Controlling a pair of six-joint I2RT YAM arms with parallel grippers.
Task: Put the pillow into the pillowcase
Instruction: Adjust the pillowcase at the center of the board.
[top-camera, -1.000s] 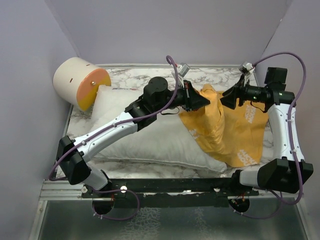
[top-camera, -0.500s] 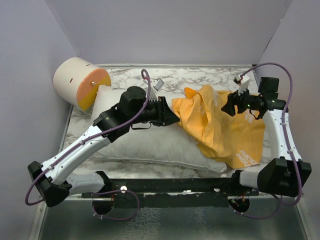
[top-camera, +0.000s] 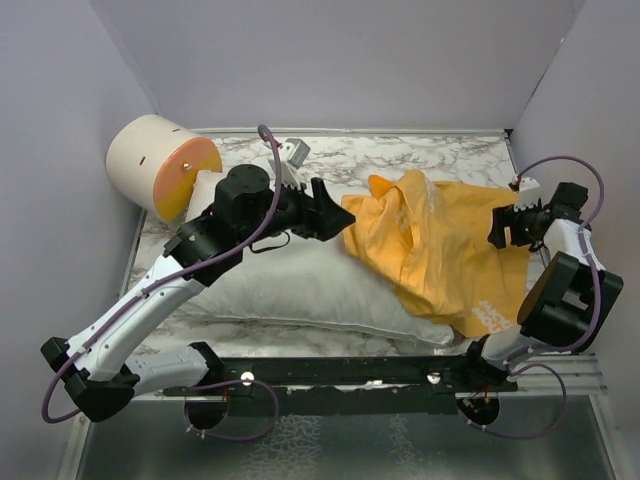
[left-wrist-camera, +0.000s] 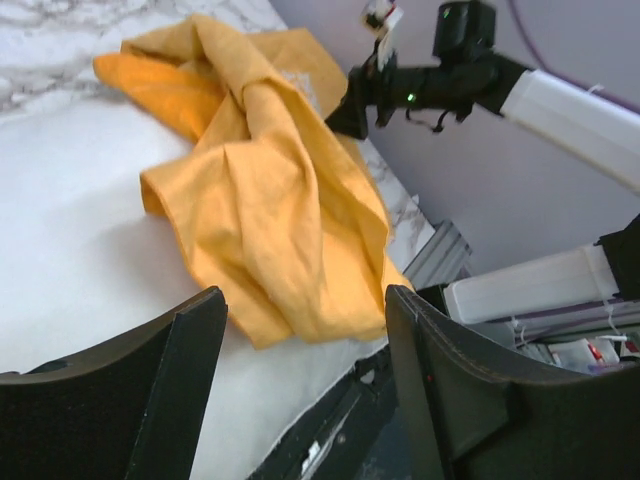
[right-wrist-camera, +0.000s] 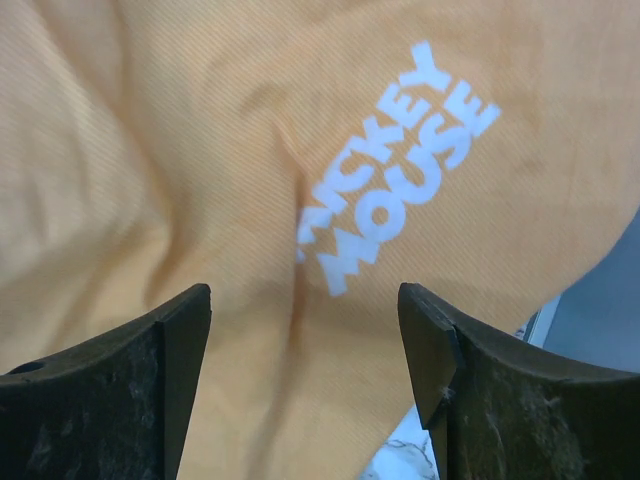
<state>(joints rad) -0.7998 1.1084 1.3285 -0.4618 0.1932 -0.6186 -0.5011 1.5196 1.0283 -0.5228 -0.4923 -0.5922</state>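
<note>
The white pillow (top-camera: 290, 285) lies along the marble table, its right end under the crumpled orange-yellow pillowcase (top-camera: 440, 255). My left gripper (top-camera: 338, 215) hovers over the pillow just left of the case's bunched edge, open and holding nothing. In the left wrist view the pillowcase (left-wrist-camera: 270, 190) lies on the pillow (left-wrist-camera: 70, 230) beyond my open left gripper (left-wrist-camera: 305, 300). My right gripper (top-camera: 497, 228) is at the case's right side, open. The right wrist view shows the white "MICKEY MOUSE" lettering (right-wrist-camera: 400, 170) on the flat cloth beyond the open right gripper (right-wrist-camera: 305, 295).
A cream-and-orange cylinder (top-camera: 160, 165) rests at the back left against the pillow's corner. Lilac walls close in three sides. A black rail (top-camera: 340, 372) runs along the near table edge. Bare marble (top-camera: 430, 150) shows behind the pillowcase.
My left gripper let go of the pillowcase and drew back to the left. The right arm pulled away to the right. The case sank onto the pillow's right end.
</note>
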